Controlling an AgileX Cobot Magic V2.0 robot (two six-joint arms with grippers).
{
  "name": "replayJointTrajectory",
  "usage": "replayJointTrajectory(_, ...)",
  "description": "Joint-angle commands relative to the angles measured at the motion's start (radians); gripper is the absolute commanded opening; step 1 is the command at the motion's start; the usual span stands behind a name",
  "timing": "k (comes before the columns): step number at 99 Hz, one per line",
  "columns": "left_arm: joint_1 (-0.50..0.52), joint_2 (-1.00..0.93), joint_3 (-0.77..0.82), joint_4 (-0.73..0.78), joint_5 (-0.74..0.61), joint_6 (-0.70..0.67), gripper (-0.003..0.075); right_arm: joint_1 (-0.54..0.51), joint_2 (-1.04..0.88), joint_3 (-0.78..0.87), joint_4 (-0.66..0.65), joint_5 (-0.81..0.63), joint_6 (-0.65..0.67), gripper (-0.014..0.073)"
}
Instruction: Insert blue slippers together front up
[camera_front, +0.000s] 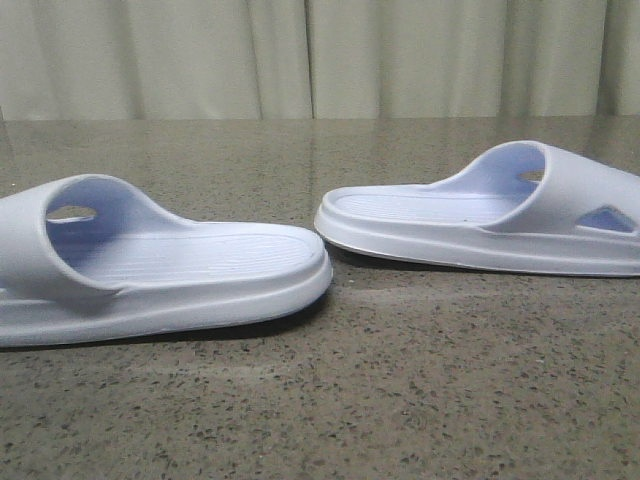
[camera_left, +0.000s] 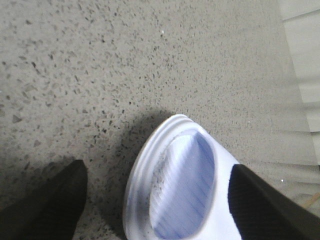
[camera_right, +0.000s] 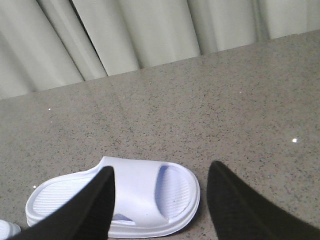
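- 2 pale blue-white slippers lie flat on the speckled stone table (camera_front: 330, 410), soles down, footbeds up
- The left slipper (camera_front: 150, 265) sits at the near left; its strap is at the far left edge of the front view and its open ribbed end points right, toward the middle
- The right slipper (camera_front: 490, 215) lies a little farther back on the right; its strap with a triangular cut-out is on the right and its ribbed end points left
- The 2 rounded ends come near each other at the middle of the table but stay apart, with bare stone between them
- A pleated pale curtain (camera_front: 320, 55) hangs behind the far edge of the table
- Neither arm shows in the front view
- In the left wrist view the left gripper (camera_left: 160, 210) hangs above the left slipper with its dark fingers (camera_left: 50, 205) spread wide; one finger stands over bare table beside the slipper, the other over the slipper's strap side, and I can't tell whether it touches
- In the right wrist view the right gripper (camera_right: 160, 200) is also spread wide, holding nothing, above the right slipper (camera_right: 135, 195), whose strap sits between the 2 fingers (camera_right: 90, 210)
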Motion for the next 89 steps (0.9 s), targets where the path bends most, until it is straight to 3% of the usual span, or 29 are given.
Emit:
replayJointTrajectory(1, -0.007, 0.008, -0.026, -0.044, -0.032, 0.021, 0.0518, 0.002, 0.020, -0.036, 0.005, -0.083, -0.001, 0.0351)
replayJointTrajectory(37, -0.007, 0.044, -0.026, -0.111, -0.032, 0.022, 0.0484, 0.002, 0.020, -0.036, 0.026, -0.103, -0.001, 0.0351)
replayJointTrajectory(75, -0.007, 0.162, -0.026, -0.323, -0.011, 0.285, 0.0484, 0.002, 0.020, -0.036, 0.043, -0.103, -0.001, 0.0351)
replayJointTrajectory(89, -0.007, 0.183, -0.026, -0.336, 0.031, 0.317, 0.0484, 0.002, 0.020, -0.036, 0.043, -0.103, -0.001, 0.0351)
